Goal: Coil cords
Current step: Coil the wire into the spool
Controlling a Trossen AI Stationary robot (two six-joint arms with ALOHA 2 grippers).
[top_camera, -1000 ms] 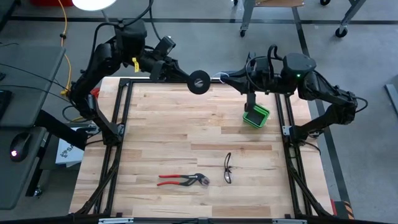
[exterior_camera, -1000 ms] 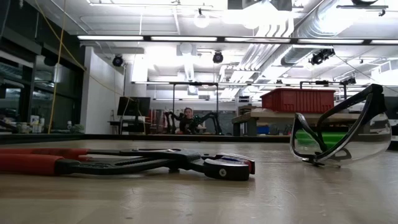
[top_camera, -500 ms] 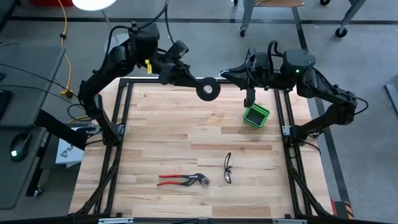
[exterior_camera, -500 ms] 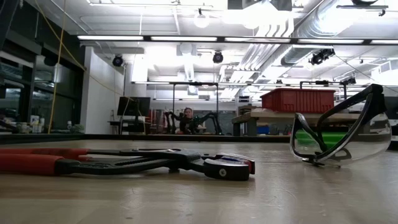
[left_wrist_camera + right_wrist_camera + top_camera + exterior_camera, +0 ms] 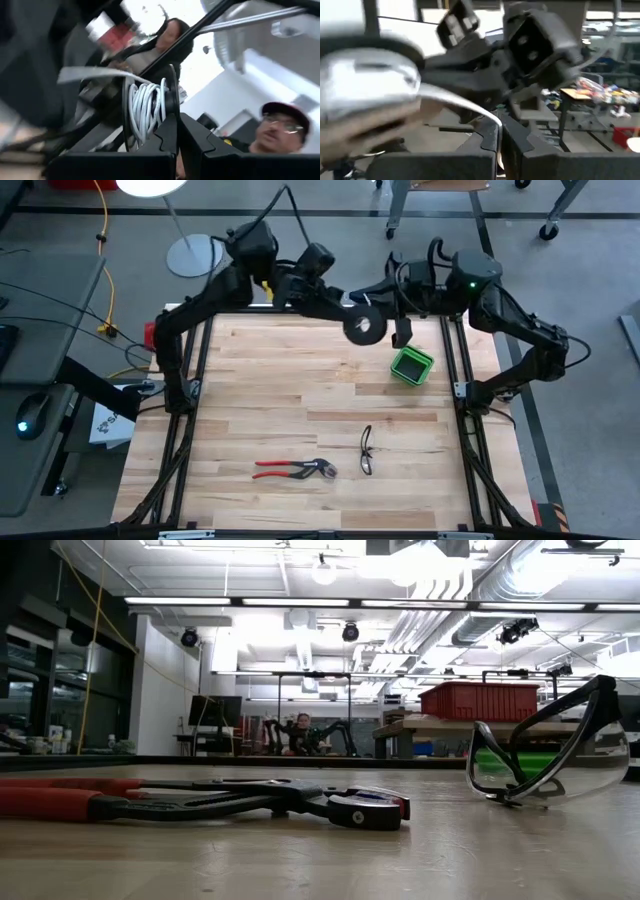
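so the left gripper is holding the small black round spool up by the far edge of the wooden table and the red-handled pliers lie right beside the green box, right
Not quite. The red-handled pliers lie near the front of the wooden table, next to the clear safety glasses, far from the green box; the high view shows it. The left gripper does hold the small black round spool up by the far edge.

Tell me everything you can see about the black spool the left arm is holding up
The spool is a small round black disc with a hole at its centre, seen flat-on in the high view, raised over the table's far edge between the two arms. The left wrist view shows it edge-on: two thin dark flanges with several turns of white cord wound between them. The left gripper is shut on its rim. A strand of cord runs from it to the right gripper, which is shut on the cord.
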